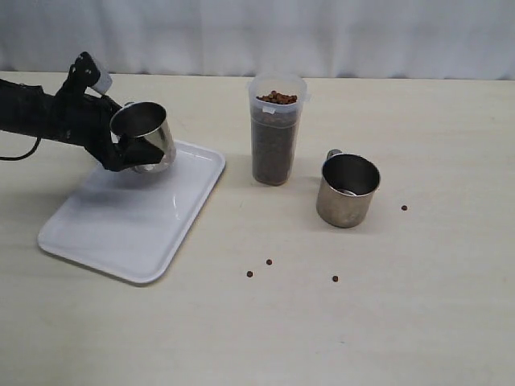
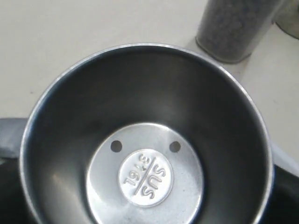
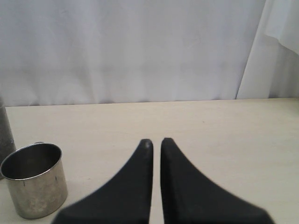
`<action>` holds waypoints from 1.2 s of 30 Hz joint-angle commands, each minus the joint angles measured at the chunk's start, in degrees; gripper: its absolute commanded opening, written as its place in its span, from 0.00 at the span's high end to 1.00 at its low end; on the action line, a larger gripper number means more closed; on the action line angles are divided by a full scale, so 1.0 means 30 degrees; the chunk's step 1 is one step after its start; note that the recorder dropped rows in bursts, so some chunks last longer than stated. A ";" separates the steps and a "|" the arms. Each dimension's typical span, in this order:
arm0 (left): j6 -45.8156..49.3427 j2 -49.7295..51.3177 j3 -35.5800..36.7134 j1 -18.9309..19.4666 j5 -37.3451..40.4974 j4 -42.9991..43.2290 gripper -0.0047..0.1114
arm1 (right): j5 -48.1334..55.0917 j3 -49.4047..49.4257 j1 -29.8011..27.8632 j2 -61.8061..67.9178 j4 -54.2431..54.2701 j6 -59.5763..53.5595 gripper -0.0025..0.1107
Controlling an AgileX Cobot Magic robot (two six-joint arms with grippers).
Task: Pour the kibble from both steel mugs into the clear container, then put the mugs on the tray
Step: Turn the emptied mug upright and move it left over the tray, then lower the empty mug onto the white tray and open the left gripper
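Shiny tilted steel mug (image 1: pixel 145 133), flat white tray (image 1: pixel 113 233)

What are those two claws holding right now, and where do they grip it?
The left gripper holds one steel mug, empty and tilted over the tray, clamped across its outer wall. The right gripper is shut on nothing.

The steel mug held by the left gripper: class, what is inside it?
The held steel mug looks empty: only bare wall and a stamped bottom show. One edge of the bottom runs out of the picture, unseen.
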 commanded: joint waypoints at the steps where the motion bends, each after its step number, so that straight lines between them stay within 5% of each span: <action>1: 0.0009 -0.0098 0.0059 0.0063 -0.0586 0.1844 0.96 | 0.0000 0.0041 0.0059 0.0046 -0.0155 0.0103 0.94; 9: -0.0854 -0.0098 0.0059 0.0063 -0.0717 0.2354 0.92 | 0.0000 0.0041 0.0059 0.0046 -0.0155 0.0103 0.94; 19: -0.1418 -0.0098 0.0059 0.0063 -0.1292 0.2992 0.45 | 0.0000 0.0041 0.0059 0.0046 -0.0155 0.0103 0.94; 26: -0.2978 -0.0098 0.0059 0.0063 -0.1253 0.5050 0.42 | 0.0000 0.0041 0.0059 0.0046 -0.0155 0.0103 0.94; 32: -0.3014 -0.0132 0.0059 0.0063 -0.1253 0.5050 0.27 | 0.0000 0.0041 0.0059 0.0046 -0.0155 0.0103 0.94; 36: -0.3523 -0.0501 0.0059 0.0367 -0.1222 0.5298 0.25 | 0.0000 0.0041 0.0059 0.0046 -0.0155 0.0103 0.94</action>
